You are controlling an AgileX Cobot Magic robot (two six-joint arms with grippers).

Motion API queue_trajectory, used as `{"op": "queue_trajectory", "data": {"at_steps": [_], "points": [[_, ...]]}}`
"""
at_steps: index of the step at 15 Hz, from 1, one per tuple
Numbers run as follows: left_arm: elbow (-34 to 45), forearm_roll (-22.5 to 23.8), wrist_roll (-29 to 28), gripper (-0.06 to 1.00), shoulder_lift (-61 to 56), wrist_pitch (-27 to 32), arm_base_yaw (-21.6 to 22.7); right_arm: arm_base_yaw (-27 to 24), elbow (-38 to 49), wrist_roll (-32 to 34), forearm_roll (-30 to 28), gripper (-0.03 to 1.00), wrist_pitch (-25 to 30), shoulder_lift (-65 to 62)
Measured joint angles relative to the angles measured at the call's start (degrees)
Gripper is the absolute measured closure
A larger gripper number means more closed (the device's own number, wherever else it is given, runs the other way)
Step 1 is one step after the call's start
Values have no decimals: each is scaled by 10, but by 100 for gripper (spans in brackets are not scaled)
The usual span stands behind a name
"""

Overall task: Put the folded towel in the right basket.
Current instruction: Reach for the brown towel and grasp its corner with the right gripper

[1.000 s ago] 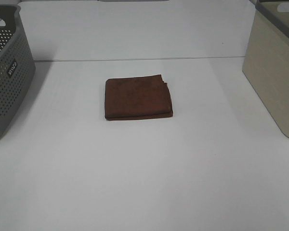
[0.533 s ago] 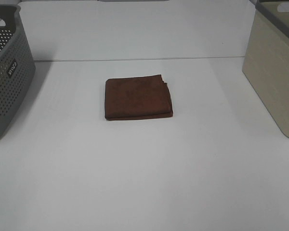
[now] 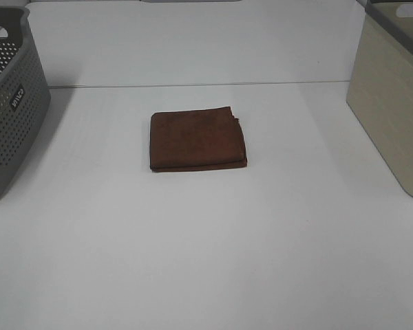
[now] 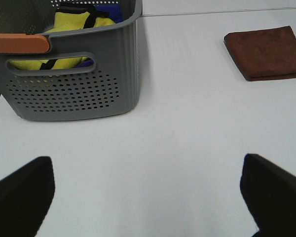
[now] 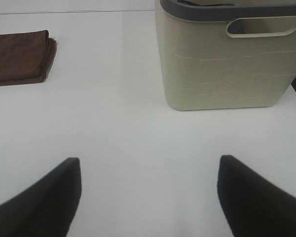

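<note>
A folded brown towel [image 3: 197, 140] lies flat on the white table, near the middle. It also shows in the left wrist view [image 4: 266, 52] and in the right wrist view [image 5: 19, 56]. The beige right basket [image 3: 392, 96] stands at the right edge; the right wrist view shows it [image 5: 227, 61] with a dark grey rim and a handle slot. My left gripper [image 4: 148, 197] is open, empty and well short of the towel. My right gripper [image 5: 149, 195] is open and empty, between towel and basket. Neither gripper shows in the exterior high view.
A grey perforated basket [image 3: 10, 103] stands at the left edge. The left wrist view shows it [image 4: 74, 84] holding yellow and blue cloth, with an orange strip on its rim. The table's back edge runs behind the towel.
</note>
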Motion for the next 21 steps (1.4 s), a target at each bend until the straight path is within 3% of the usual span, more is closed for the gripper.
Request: {"op": "queue_trajectory", "data": {"at_steps": [2,5,6,7,10,16,21], "points": [[0,0,0,-3,0,0,0,0,-6,0,-1,24,-19,19],[0,0,0,-3,0,0,0,0,-35,0,23,24,-102,128],[0,0,0,-3,0,0,0,0,-66,-11,48,24,-159,234],[0,0,0,-3,0,0,0,0,-90,-18,60,24,-182,293],[0,0,0,-3,0,0,0,0,-184,-50,82,24,-212,469],[0,0,0,-3,0,0,0,0,-425,-60,86,24,-204,751],[0,0,0,-3,0,0,0,0,-639,-83,130,24,-97,951]]}}
